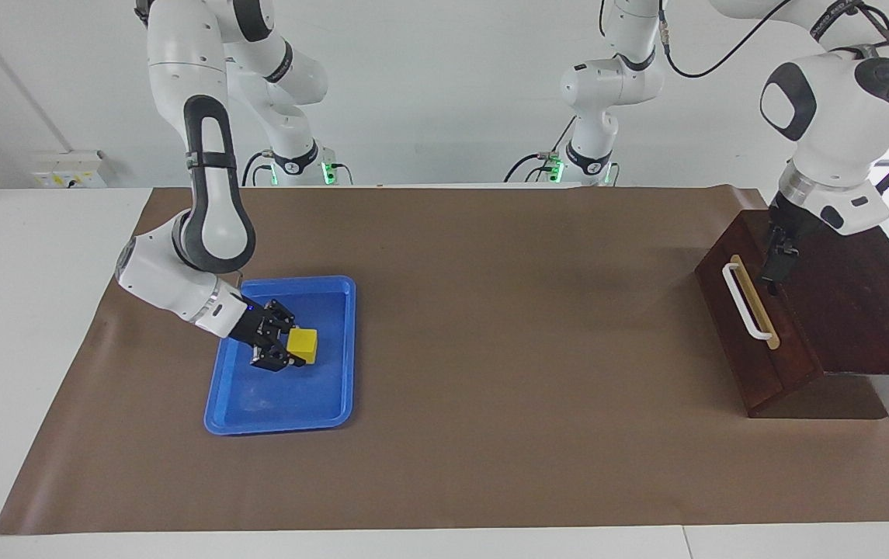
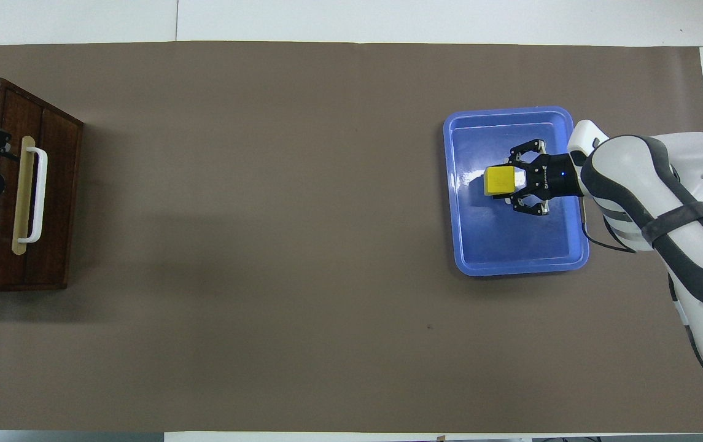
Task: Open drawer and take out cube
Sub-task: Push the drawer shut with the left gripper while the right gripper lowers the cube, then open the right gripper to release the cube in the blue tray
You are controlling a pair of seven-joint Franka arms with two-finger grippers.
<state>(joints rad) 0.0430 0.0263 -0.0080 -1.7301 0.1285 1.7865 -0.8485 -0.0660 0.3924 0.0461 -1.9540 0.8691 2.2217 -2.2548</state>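
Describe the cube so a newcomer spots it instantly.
On the brown mat, toward the right arm's end, lies a flat blue tray. Over it, the shut right gripper holds the cube. It's the only bright yellow thing, far smaller than the tray.

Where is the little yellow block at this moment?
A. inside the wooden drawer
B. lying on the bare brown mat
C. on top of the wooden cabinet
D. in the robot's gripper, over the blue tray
D: the yellow block sits between the fingers of the right gripper, low over the blue tray; the drawer is shut.
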